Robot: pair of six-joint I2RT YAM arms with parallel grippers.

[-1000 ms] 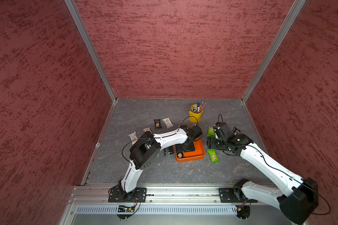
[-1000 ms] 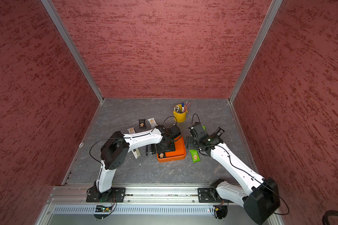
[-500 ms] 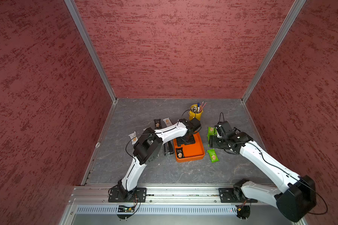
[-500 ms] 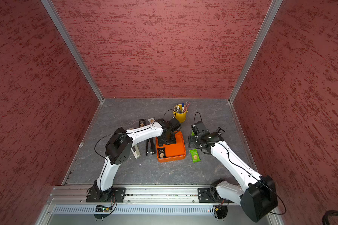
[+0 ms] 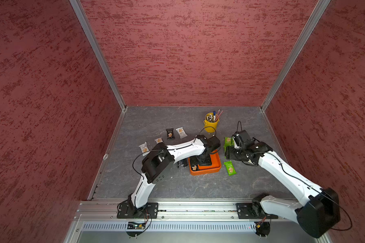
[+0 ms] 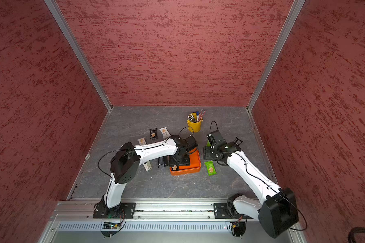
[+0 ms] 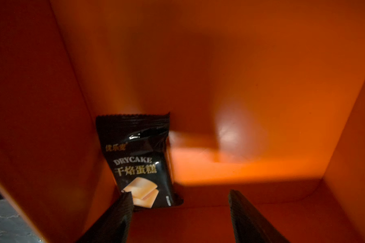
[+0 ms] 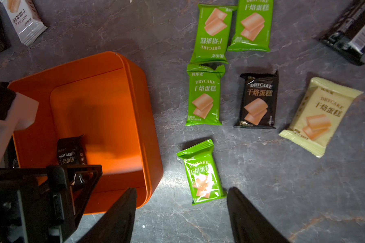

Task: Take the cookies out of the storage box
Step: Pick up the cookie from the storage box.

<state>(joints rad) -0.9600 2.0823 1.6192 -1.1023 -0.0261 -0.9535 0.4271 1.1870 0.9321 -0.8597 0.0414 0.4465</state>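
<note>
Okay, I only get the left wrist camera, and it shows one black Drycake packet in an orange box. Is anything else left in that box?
Observer: No. In the right wrist view the black packet is alone in the orange storage box.
Operator: Where are the others?
Observer: Four green packets, a second black packet and a cream packet lie on the table beside the box.
Operator: And the right pincer?
Observer: The right pincer hangs open and empty above the table, next to the box.
</note>
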